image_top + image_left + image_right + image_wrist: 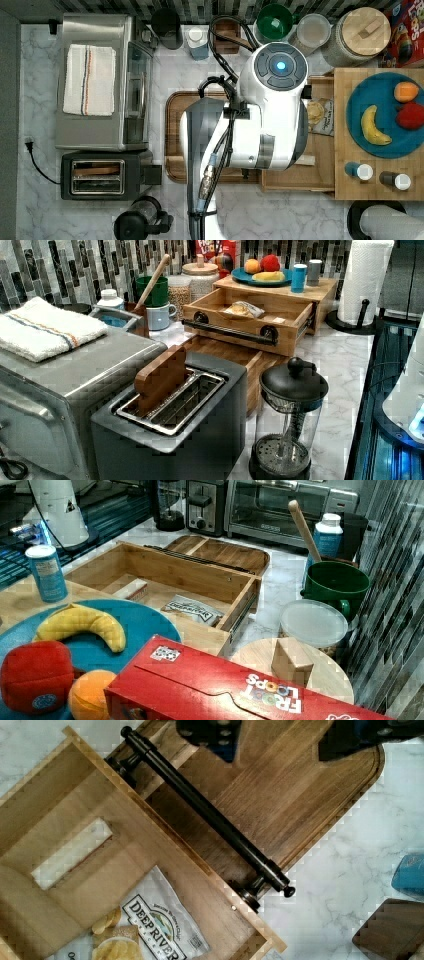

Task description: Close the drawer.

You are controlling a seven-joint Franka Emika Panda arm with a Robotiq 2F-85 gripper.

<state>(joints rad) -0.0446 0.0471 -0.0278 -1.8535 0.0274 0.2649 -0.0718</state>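
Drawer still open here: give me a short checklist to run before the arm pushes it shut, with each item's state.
1. Drawer pulled out and ready to push: ok.
2. Bar handle free, nothing resting on it: ok.
3. Chip bag lies flat inside, below the rim: ok.
4. Claw lined up above the handle side, over the cutting board: ok.
5. Claw touching the drawer front: not ok, apart from it.
6. Rails free of obstruction: cannot tell.
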